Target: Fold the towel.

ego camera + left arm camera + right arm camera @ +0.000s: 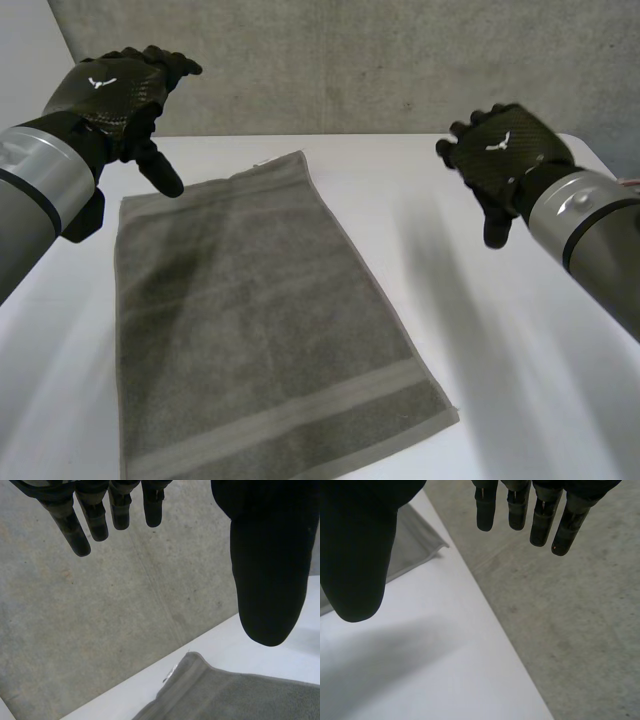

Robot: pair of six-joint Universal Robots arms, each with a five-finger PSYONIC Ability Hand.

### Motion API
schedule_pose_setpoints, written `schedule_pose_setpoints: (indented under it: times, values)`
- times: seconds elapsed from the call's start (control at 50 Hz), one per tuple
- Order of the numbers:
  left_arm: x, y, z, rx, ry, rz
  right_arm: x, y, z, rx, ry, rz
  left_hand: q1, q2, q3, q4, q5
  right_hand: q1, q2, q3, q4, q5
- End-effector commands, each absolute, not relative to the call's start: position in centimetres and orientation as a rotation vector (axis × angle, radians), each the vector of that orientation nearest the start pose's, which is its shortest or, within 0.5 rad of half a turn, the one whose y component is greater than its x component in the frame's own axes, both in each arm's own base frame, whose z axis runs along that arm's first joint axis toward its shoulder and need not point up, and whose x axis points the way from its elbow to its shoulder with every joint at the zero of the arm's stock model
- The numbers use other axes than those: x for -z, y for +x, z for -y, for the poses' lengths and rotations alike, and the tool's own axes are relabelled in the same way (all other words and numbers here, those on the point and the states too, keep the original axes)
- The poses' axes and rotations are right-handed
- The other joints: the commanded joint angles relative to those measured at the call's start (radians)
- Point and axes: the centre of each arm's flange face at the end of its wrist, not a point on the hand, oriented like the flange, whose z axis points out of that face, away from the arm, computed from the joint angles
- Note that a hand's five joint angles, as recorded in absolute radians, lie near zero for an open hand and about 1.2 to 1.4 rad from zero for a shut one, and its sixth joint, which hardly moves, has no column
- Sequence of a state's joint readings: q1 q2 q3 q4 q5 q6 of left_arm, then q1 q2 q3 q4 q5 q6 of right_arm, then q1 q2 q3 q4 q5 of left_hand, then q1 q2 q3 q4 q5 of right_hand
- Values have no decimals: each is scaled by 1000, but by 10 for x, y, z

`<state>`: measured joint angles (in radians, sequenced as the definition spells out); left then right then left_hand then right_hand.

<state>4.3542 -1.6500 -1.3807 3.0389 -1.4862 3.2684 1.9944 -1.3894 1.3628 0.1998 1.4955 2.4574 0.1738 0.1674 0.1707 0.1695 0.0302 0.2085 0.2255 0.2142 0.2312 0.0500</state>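
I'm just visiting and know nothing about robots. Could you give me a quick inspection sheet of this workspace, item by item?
Surface: white table, with the towel lying on it.
Job's things: one grey towel, spread flat and not yet folded, lying slightly askew.
Clutter: nothing seen.
Hands: left hand open, hovers by the towel's far left corner and holds nothing; right hand open, hovers over the table to the right of the towel and holds nothing.
Cables: nothing seen on the table.
Surroundings: grey, concrete-looking wall beyond the table's far edge.
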Motion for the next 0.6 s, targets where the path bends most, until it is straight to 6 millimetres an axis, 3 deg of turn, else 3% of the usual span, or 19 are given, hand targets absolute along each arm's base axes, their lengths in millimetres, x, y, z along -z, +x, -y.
schedule_pose_setpoints:
  times: [0.02, 0.1, 0.18, 0.3, 0.46, 0.6]
  values:
    - [-328, -245, 257, 2356, 673, -2309, -261, 270, 232, 1894, -1395, -2153, 22, 29, 25, 26, -9, -34, -51, -40, -57, -50]
    - [-330, -245, 257, 2364, 670, -2303, -239, 267, 222, 1765, -1311, -2220, 19, 26, 22, 23, -12, -34, -51, -40, -57, -50]
    - [-333, -246, 255, 2377, 670, -2295, -204, 261, 205, 1583, -1178, -2292, 19, 26, 22, 23, -12, -34, -51, -40, -57, -50]
    - [-331, -247, 255, 2375, 673, -2300, -166, 261, 179, 1449, -1174, -2202, 13, 20, 16, 18, -18, -34, -51, -40, -57, -50]
    - [-328, -247, 255, 2363, 676, -2314, -143, 259, 168, 1406, -1190, -2177, 13, 20, 16, 18, -18, -34, -51, -40, -57, -50]
    - [-327, -247, 255, 2361, 677, -2316, -135, 261, 167, 1418, -1202, -2169, 13, 20, 16, 18, -18, -27, -44, -32, -49, -43]
